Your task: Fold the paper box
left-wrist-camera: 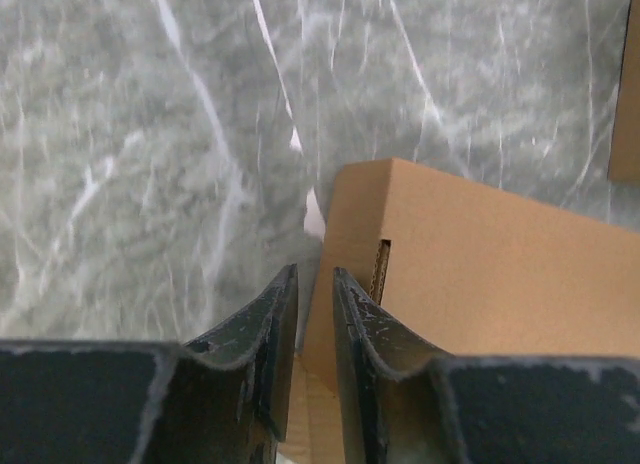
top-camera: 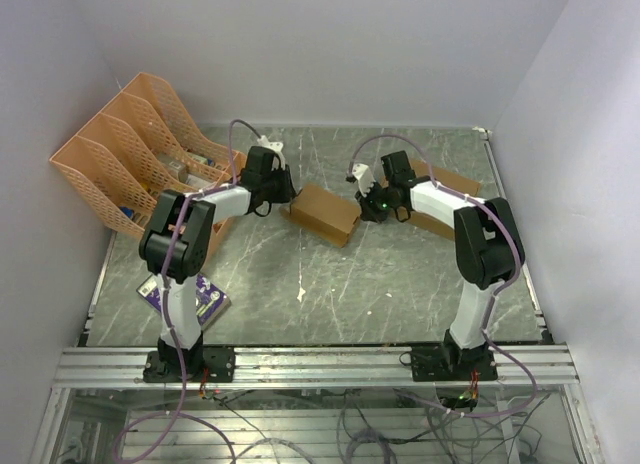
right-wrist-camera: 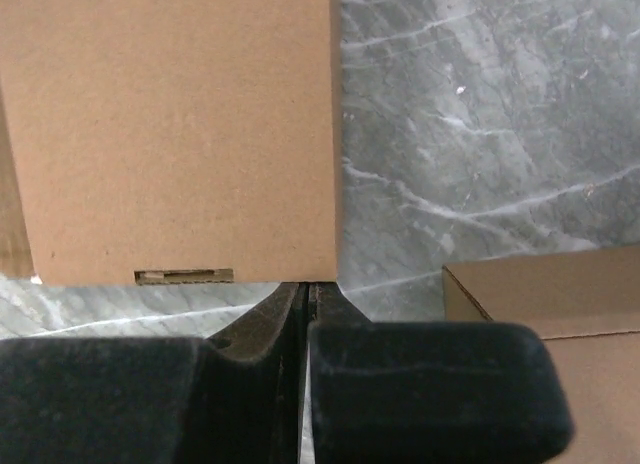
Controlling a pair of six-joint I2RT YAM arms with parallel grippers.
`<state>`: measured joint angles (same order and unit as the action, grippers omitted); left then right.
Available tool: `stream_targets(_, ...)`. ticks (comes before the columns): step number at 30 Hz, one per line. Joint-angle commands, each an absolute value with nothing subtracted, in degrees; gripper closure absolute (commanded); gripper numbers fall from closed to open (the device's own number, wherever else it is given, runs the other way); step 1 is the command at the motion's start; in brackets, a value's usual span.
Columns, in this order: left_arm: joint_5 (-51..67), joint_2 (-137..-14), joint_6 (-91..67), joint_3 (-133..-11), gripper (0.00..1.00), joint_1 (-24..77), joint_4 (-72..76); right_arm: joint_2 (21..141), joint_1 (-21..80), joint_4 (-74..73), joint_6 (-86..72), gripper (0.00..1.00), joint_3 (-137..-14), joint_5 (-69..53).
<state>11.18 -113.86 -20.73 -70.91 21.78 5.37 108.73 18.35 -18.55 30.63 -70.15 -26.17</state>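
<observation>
The paper box [top-camera: 325, 212] is a small closed brown carton lying in the middle of the marble table. My left gripper [top-camera: 285, 199] is at its left end. In the left wrist view the jaws of the left gripper [left-wrist-camera: 315, 272] stand narrowly apart, astride the end edge of the paper box [left-wrist-camera: 480, 274], with cardboard showing in the gap. My right gripper [top-camera: 368, 206] is at the right end. Seen from the right wrist, the right gripper [right-wrist-camera: 308, 284] is shut with its tips against the edge of the paper box [right-wrist-camera: 170, 124], holding nothing.
A larger brown cardboard box [top-camera: 452, 180] lies behind the right arm and shows as the larger box [right-wrist-camera: 560, 304] beside the right gripper. An orange file rack [top-camera: 130, 154] stands at the back left. A purple packet [top-camera: 205, 294] lies by the left arm's base. White walls enclose the table.
</observation>
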Motion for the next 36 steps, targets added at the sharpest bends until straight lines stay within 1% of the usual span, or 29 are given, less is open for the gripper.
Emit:
stream_targets(1,13.56,-107.29,-20.39,-64.68,0.69,23.61,6.28,111.06,19.34,-20.22,29.99,1.0,-75.25,-23.4)
stream_targets(9,11.21,-94.47,-24.33,-52.6,0.69,27.67,6.41,115.25,20.92,-25.54,35.01,1.0,-82.4,-24.43)
stream_targets(15,8.89,-90.15,-28.63,-45.32,0.68,35.47,7.94,120.13,21.97,-28.51,39.13,1.0,-89.69,-25.3)
stream_targets(23,6.38,-85.62,-32.52,-39.58,0.68,41.91,7.46,123.83,22.1,-34.39,44.9,0.85,-100.81,-26.4)
stream_targets(28,4.07,-75.81,-33.24,-37.61,0.67,43.32,3.56,120.89,22.08,-35.71,46.54,0.78,-103.79,-28.73)
stream_targets(29,3.11,-73.39,-33.04,-37.13,0.66,43.26,2.19,119.31,22.0,-36.24,47.25,0.74,-102.93,-31.94)
stream_targets(31,-0.14,-68.58,-32.29,-36.25,0.61,43.01,0.51,114.23,21.89,-38.52,51.69,0.64,-98.93,-39.55)
stream_targets(32,-1.74,-66.45,-31.78,-35.73,0.55,42.57,0.43,111.24,21.88,-39.4,54.43,0.58,-95.77,-43.82)
stream_targets(33,-2.9,-64.81,-31.58,-35.2,0.46,41.43,0.97,107.98,21.88,-39.83,57.22,0.51,-91.6,-48.21)
stream_targets(34,-2.82,-63.78,-31.6,-34.53,0.4,39.38,2.23,104.89,21.93,-40.23,60.99,0.43,-87.17,-52.32)
stream_targets(36,1.39,-63.48,-32.36,-33.18,0.34,33.55,7.55,98.54,22.15,-41.08,70.0,0.29,-78.49,-57.27)
